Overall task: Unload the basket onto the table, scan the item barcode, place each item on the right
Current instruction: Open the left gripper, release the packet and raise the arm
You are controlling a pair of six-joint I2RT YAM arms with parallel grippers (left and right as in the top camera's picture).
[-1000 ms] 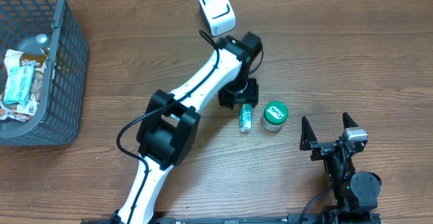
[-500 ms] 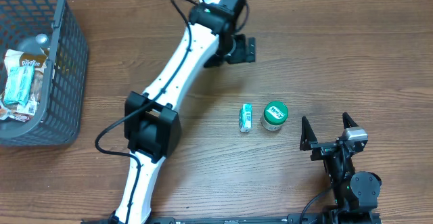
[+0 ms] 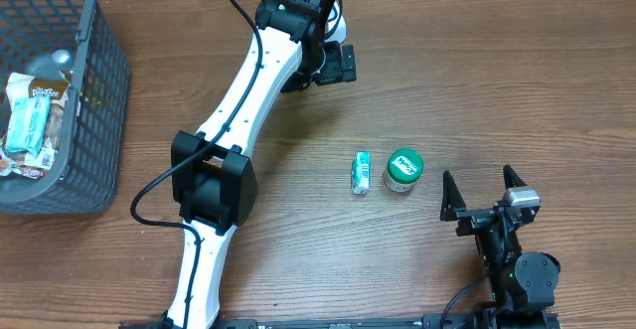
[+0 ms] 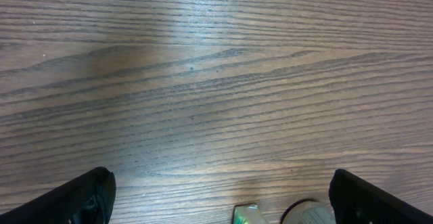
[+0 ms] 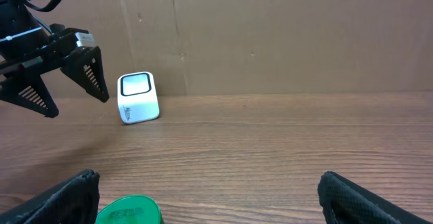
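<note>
A small white-and-green packet (image 3: 361,173) lies flat mid-table, with a green-lidded jar (image 3: 403,169) just to its right. The white scanner (image 5: 139,97) stands at the back by the wall; from overhead my left arm covers most of it. My left gripper (image 3: 336,66) hangs open in front of the scanner, nothing between its fingers. In the left wrist view the gripper (image 4: 223,198) looks down on bare wood, with the packet's tip (image 4: 247,215) and the jar's edge (image 4: 308,214) at the bottom. My right gripper (image 3: 484,192) stands open and empty right of the jar, the green lid (image 5: 128,211) low in its view.
A dark plastic basket (image 3: 107,90) with several packets sits at the far left edge. A brown cardboard wall (image 5: 284,34) closes off the back of the table. The left arm stretches diagonally from the front to the scanner.
My left gripper opened wide, left the packet lying by the jar, and swung back toward the scanner. The right arm has not moved.
</note>
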